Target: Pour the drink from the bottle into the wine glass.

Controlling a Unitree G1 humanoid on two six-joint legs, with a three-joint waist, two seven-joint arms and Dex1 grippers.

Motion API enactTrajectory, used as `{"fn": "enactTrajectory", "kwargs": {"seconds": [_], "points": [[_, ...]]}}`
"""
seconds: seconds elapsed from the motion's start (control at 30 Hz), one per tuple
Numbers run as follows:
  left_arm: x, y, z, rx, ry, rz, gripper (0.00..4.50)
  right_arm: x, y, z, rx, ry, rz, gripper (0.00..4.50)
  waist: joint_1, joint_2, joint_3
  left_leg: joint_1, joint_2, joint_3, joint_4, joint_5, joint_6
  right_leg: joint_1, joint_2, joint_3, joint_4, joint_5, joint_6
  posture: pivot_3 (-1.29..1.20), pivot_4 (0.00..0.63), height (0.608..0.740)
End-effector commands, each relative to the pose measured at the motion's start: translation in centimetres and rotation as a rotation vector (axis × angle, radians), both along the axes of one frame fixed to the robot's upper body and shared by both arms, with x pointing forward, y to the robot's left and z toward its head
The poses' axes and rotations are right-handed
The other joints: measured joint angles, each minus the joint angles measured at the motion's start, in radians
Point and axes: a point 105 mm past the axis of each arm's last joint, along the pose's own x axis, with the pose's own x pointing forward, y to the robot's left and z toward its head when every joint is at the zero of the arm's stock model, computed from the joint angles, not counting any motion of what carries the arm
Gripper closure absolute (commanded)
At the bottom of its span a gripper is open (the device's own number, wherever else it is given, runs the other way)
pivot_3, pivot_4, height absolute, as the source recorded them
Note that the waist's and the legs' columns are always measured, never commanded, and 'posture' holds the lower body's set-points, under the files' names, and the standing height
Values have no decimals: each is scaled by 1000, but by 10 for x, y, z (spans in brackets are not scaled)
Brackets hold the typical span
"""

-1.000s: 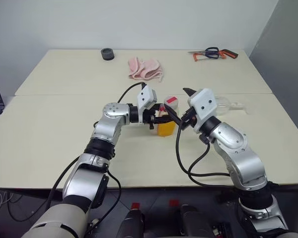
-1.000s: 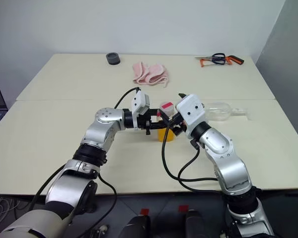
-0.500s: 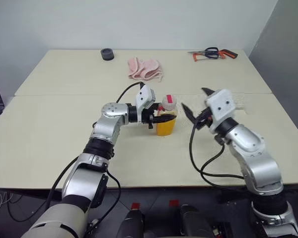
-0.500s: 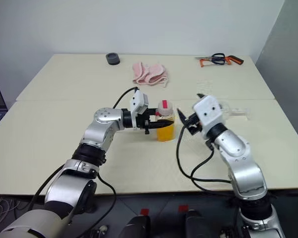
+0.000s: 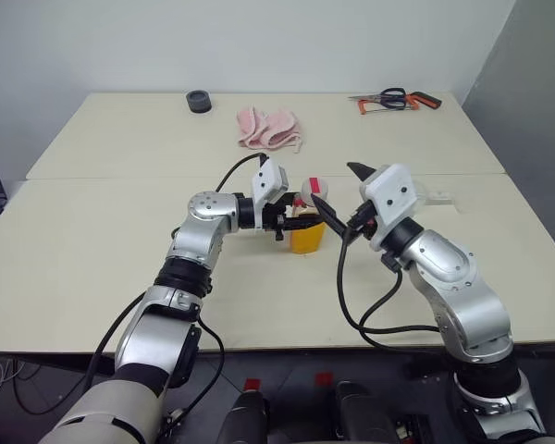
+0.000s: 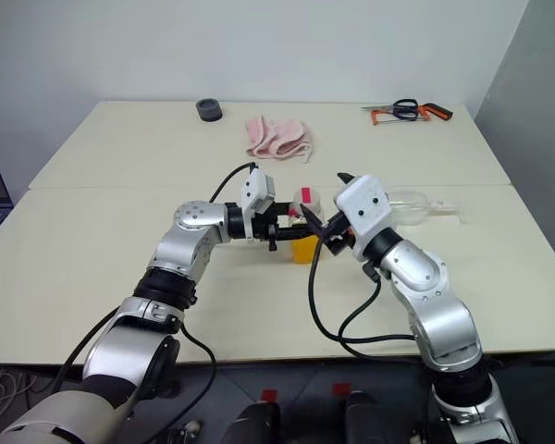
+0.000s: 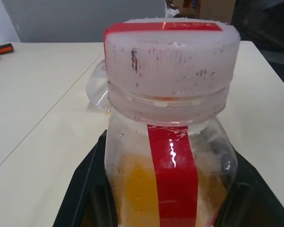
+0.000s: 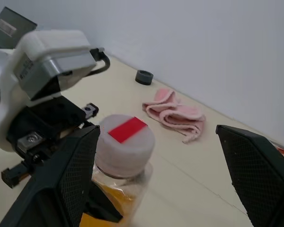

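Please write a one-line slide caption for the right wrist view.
Open right gripper beside the capped clear plastic bottle of orange drink, held by the left gripper.

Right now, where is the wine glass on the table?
The wine glass lies on its side on the table, right of the bottle and just behind the right tool.

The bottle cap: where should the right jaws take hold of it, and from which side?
Grip the white cap by its round ribbed side wall, coming from the robot's right, opposite the left gripper that clamps the bottle body. It stands upright, the cap clear above those fingers. The right gripper already straddles it, open.
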Motion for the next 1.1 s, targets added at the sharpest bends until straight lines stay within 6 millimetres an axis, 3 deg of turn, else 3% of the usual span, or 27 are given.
{"fn": "enactTrajectory", "kwargs": {"seconds": [0.03, 0.4, 1.1], "points": [[1, 1, 9, 4, -37, -5, 2659, -6, 11, 7, -2, -25, 62, 316, 1, 0, 0, 0, 0, 0, 0, 0, 0, 0, 0, 0, 0, 0, 0, 0, 150, 740], [0, 0, 8, 8, -37, -12, 2659, 20, 11, 9, -3, -58, -42, 316, 1, 0, 0, 0, 0, 0, 0, 0, 0, 0, 0, 0, 0, 0, 0, 0, 150, 740], [-1, 3, 8, 19, -36, -11, 2659, 9, -3, 2, 25, -25, -42, 316, 0, 0, 0, 0, 0, 0, 0, 0, 0, -1, 0, 0, 1, 0, 0, 0, 150, 740]]}}
